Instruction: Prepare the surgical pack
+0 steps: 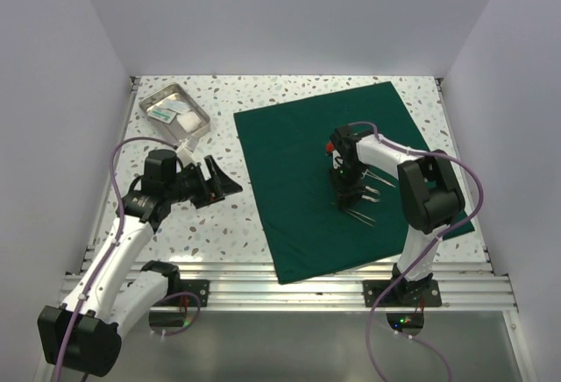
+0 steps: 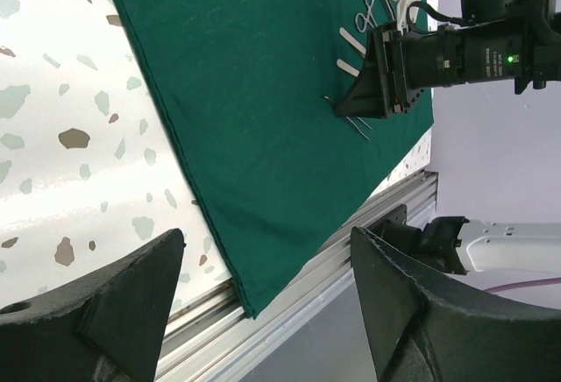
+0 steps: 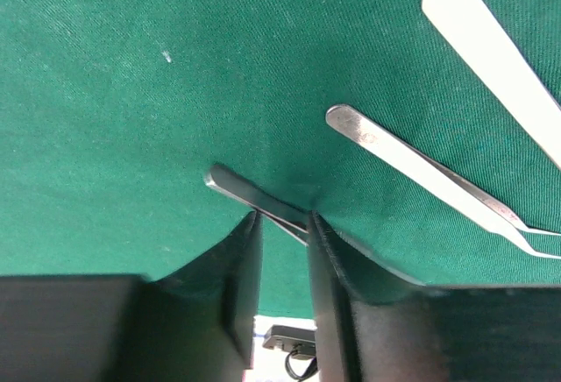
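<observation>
The surgical pack's dark green drape (image 1: 298, 154) lies flat on the right half of the table. Several steel instruments (image 1: 368, 191) rest on its right side. My right gripper (image 1: 349, 200) points down among them. In the right wrist view its fingertips (image 3: 282, 217) press into the drape (image 3: 131, 75), still closing around a thin metal instrument (image 3: 254, 194) that crosses the gap. Tweezers (image 3: 421, 172) and a flat blade (image 3: 500, 58) lie beside it. My left gripper (image 1: 223, 180) hovers open and empty left of the drape, seen again (image 2: 267, 233) over the drape's near corner (image 2: 245, 93).
A shiny steel tray (image 1: 172, 89) with white gauze squares (image 1: 186, 119) and a teal packet sits at the back left. An aluminium rail (image 1: 289, 290) runs along the near edge. White walls close in the table on three sides.
</observation>
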Robot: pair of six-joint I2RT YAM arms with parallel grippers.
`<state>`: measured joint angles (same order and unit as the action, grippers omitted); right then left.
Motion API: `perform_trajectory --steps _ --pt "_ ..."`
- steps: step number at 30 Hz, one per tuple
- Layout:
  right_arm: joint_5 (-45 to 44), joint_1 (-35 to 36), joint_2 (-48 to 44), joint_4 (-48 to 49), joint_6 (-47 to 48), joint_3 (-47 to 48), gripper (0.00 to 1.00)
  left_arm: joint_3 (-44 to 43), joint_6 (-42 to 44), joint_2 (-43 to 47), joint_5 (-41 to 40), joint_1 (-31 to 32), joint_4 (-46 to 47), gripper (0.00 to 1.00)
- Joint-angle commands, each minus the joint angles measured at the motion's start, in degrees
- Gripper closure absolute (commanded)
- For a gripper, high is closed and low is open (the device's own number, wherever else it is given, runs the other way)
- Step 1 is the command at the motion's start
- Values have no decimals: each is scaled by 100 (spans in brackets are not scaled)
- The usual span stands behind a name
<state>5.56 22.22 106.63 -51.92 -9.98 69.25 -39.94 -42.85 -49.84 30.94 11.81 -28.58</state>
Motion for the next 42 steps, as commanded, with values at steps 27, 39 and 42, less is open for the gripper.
perform_trajectory --steps 27,39,42 --pt "355 20 -1 -336 -74 826 100 953 -759 -324 809 496 2213 4" --pt "2642 256 -309 -117 -1040 1688 100 375 -910 -2502 -200 2324 4555 3" --pt "2460 301 -266 -186 -1129 1793 100 -153 -523 -3056 -571 2457 4037 4"
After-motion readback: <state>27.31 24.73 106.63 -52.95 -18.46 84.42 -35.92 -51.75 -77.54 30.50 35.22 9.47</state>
